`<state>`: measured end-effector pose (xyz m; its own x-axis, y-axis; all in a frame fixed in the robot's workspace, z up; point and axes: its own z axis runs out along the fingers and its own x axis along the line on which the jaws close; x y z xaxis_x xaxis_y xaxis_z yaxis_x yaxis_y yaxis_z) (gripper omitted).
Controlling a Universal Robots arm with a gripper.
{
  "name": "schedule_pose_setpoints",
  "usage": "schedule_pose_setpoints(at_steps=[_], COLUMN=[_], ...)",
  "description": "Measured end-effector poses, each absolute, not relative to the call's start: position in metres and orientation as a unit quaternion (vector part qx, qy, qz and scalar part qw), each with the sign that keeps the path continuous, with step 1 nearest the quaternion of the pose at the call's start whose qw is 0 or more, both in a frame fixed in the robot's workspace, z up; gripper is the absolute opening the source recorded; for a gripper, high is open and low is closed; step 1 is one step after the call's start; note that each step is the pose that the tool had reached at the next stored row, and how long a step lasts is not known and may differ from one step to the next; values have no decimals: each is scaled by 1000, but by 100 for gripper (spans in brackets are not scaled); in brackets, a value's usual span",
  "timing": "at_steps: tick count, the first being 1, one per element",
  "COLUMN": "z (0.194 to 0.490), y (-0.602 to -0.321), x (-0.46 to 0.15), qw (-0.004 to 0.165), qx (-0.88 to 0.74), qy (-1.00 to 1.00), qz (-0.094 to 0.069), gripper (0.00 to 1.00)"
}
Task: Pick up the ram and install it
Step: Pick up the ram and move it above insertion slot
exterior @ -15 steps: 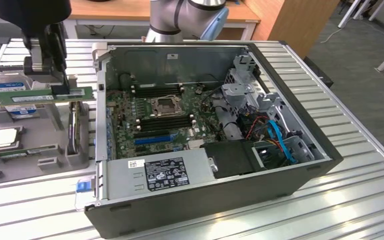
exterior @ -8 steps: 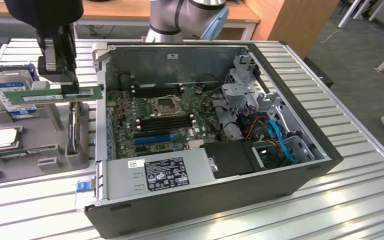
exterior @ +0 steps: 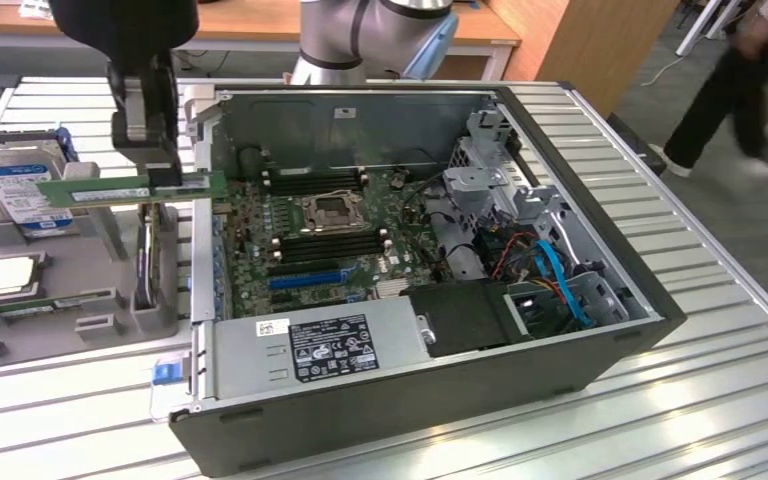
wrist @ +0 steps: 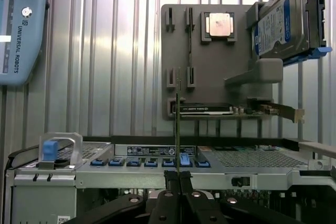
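The ram [exterior: 115,190] is a long green stick with a white label. It hangs level in the air above the grey holder tray [exterior: 104,320], just off the exterior view's left side of the open computer case [exterior: 544,330]. My gripper [exterior: 164,182] is shut near the middle of the stick. In the wrist view the ram [wrist: 177,129] shows edge-on as a thin line rising from between the black fingers of the gripper [wrist: 178,181]. The motherboard [exterior: 337,235] with its dark memory slots [exterior: 335,245] lies inside the case.
On the holder tray stand a hard drive [exterior: 17,185] with a blue label and a square silver processor [exterior: 11,275]. A power supply [exterior: 324,345] fills the case's near corner. A teach pendant [wrist: 21,24] lies on the slatted table. A person [exterior: 744,80] walks at the far right.
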<state>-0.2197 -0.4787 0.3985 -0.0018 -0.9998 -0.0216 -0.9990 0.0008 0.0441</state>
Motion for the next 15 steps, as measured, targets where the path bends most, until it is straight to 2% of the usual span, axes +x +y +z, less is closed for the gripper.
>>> schedule_pose_setpoints(at_steps=[15], z=[398], y=[-479], x=[-191], qw=[8], qx=[706], qy=[-707], qz=[-23], gripper=[11])
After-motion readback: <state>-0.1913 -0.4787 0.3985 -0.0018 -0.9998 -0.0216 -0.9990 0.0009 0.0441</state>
